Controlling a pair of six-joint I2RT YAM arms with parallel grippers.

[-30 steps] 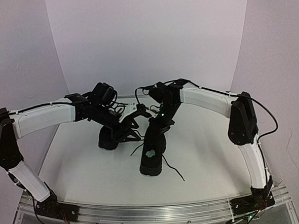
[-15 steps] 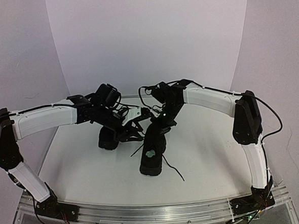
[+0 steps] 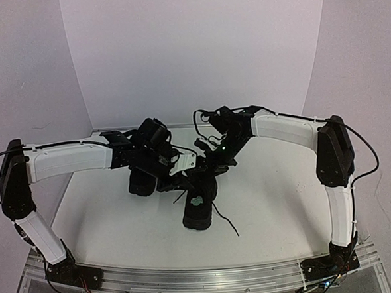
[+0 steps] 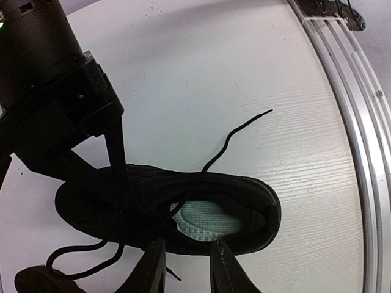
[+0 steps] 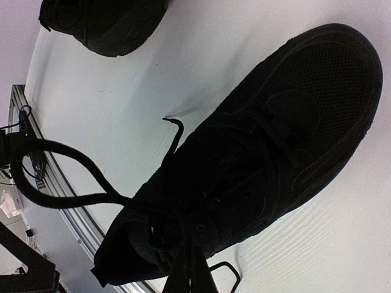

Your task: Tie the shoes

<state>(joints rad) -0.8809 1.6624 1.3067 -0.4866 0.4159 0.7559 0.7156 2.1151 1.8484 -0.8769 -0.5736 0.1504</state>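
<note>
Top view: front shoe (image 3: 199, 214) sits mid-frame, heel toward the bottom edge and toe up under both grippers. Rear shoe (image 3: 140, 184) is just to its left, apart from it and partly under the left arm.

Left wrist view: front shoe lies across the lower half, heel to the right, pale insole patch (image 4: 204, 218) showing. Left gripper (image 4: 185, 267) is at the bottom edge with its fingers slightly apart. The tips sit over the shoe's side wall, right below the insole opening. Cannot tell whether they are touching. A loose lace end (image 4: 244, 125) trails to the upper right across the table (image 4: 214, 67), short of the rail (image 4: 342, 122).

Right wrist view: front shoe runs diagonally, toe at upper right. Right gripper (image 5: 188, 273) is at bottom centre, fingers pressed together, right at the shoe's collar end of the lacing. A lace loop (image 5: 61, 198) arcs out to the left of it. Everything is black on black, so cannot tell whether a lace is pinched. Rear shoe is in the upper left corner.
</note>
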